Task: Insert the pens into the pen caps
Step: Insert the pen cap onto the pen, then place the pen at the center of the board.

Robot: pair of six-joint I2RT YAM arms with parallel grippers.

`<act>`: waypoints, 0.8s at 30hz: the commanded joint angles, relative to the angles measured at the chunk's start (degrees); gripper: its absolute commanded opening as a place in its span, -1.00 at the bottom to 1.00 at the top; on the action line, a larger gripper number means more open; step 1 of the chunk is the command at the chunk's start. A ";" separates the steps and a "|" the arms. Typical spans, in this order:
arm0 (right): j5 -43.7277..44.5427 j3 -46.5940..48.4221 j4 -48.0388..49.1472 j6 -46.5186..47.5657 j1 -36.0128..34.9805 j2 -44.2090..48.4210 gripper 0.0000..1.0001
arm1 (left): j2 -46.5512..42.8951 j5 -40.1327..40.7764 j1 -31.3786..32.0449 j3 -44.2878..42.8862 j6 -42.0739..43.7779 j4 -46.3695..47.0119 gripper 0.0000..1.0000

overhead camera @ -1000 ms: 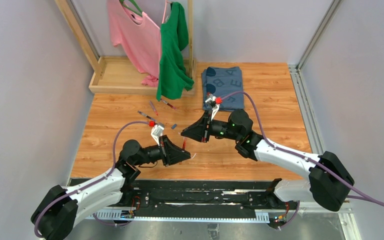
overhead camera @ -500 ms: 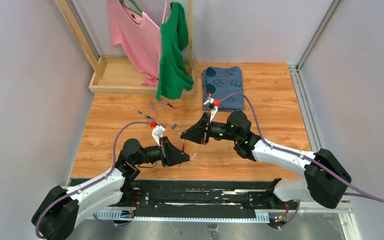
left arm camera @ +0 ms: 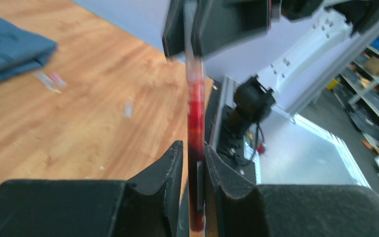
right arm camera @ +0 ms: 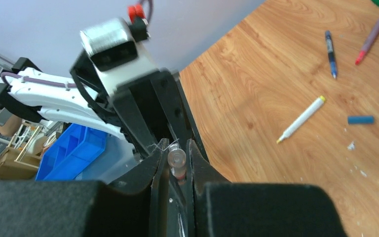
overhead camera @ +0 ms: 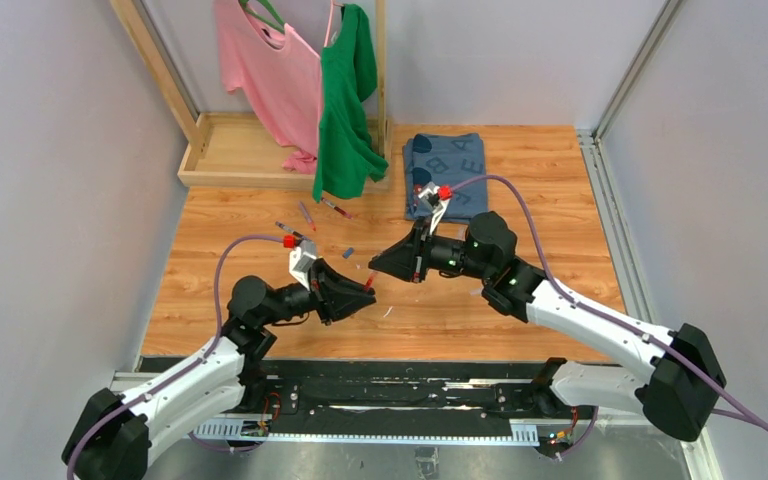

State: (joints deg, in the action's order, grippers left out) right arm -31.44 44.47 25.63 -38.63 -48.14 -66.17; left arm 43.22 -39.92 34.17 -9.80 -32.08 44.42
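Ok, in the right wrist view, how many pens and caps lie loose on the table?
Pens: 3 (blue pen, purple pen, white pen)
Caps: 1 (blue cap)
Total: 4

dark red pen (left arm camera: 196, 113): aloft, between the left gripper (left arm camera: 193, 147) fingers, far end in a clear cap (right arm camera: 176, 160) pinched by the right gripper (right arm camera: 174, 148). white pen (right arm camera: 301, 118), blue-black pen (right arm camera: 330, 53), purple pen (right arm camera: 370, 39), blue cap (right arm camera: 360, 119): lying flat, apart.

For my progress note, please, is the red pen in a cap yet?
In, apparently: the red pen runs straight into the clear cap pinched by the right gripper.
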 commanded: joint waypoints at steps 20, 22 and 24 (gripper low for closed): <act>30.44 16.05 -56.01 25.76 21.89 0.20 -0.99 | -3.84 23.47 -1.91 -5.53 7.01 -18.21 0.59; 34.49 18.22 -60.95 28.59 26.59 -3.06 -0.99 | -3.47 25.76 -2.00 -6.05 7.40 -20.00 0.61; 36.87 20.41 -63.96 30.83 30.63 -6.34 -0.99 | -3.20 27.13 -2.09 -6.57 7.70 -21.27 0.62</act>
State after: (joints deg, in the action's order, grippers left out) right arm -4.27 60.99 -23.38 -16.75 -24.49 -67.18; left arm 39.83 -19.84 32.64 -13.69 -26.28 29.50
